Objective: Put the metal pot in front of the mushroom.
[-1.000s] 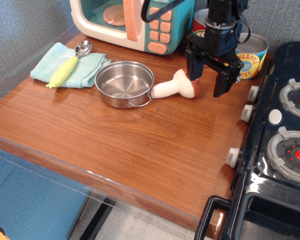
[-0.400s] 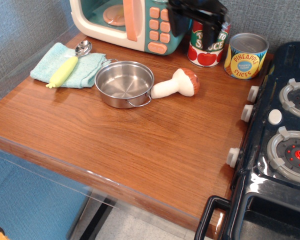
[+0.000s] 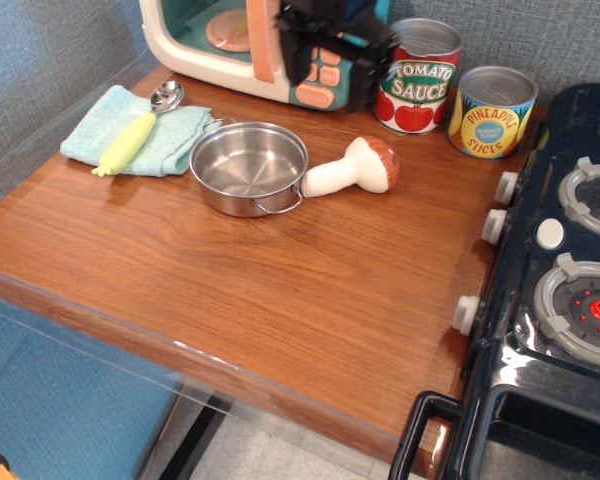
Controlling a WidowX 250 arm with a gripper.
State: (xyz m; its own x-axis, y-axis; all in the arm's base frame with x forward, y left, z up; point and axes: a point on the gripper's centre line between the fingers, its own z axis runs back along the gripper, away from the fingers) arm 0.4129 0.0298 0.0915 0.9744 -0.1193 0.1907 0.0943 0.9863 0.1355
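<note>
The metal pot (image 3: 248,168) is shallow, round and shiny, with wire loop handles. It stands empty on the wooden table, left of centre. The mushroom (image 3: 350,172) lies on its side right of the pot, its white stem touching or nearly touching the pot's rim and its reddish-brown cap pointing right. My black gripper (image 3: 330,75) hangs at the back, in front of the toy microwave, above and behind the gap between pot and mushroom. Its jaws are spread and hold nothing.
A toy microwave (image 3: 210,35) stands at the back left. A teal cloth (image 3: 100,135) carries a yellow-handled spoon (image 3: 130,140). A tomato sauce can (image 3: 418,80) and a pineapple can (image 3: 492,112) stand at the back right. A toy stove (image 3: 570,270) borders the table's right side.
My gripper has risen from beside the mushroom's cap and moved left, from in front of the cans to in front of the microwave. Pot and mushroom have not moved.
</note>
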